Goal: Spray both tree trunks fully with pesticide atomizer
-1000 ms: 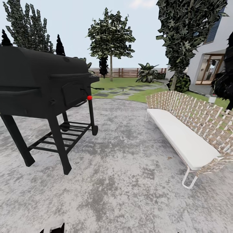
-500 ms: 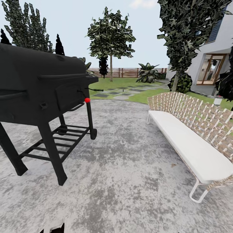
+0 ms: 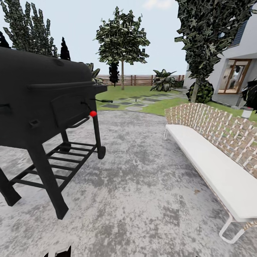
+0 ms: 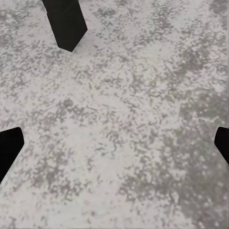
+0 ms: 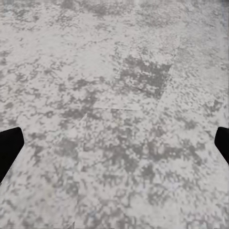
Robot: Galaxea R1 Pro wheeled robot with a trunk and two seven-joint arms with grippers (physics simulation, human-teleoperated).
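Observation:
The pesticide atomizer is out of view. I stand on grey mottled stone paving [image 3: 142, 185]. The garden's green lawn [image 3: 132, 91] lies far ahead, with a brown slat fence [image 3: 139, 79] behind it. My left gripper [image 4: 114, 148] hangs open over the paving, its dark fingertips [image 4: 9, 149] wide apart with nothing between them. A black grill leg [image 4: 64, 21] stands close to it. Over bare paving, my right gripper [image 5: 114, 148] is also open and holds nothing.
A big black grill [image 3: 46, 103] on legs stands close on the left. A white-cushioned woven bench [image 3: 214, 157] runs along the right. Stepping stones [image 3: 132, 104] lead onto the lawn. Slim leafy trees [image 3: 122, 39] and a house [image 3: 235, 71] stand beyond.
The whole head view has shifted as I rolled forward over the paving. The grill and the bench now sit nearer and lower in the picture. Both grippers look the same.

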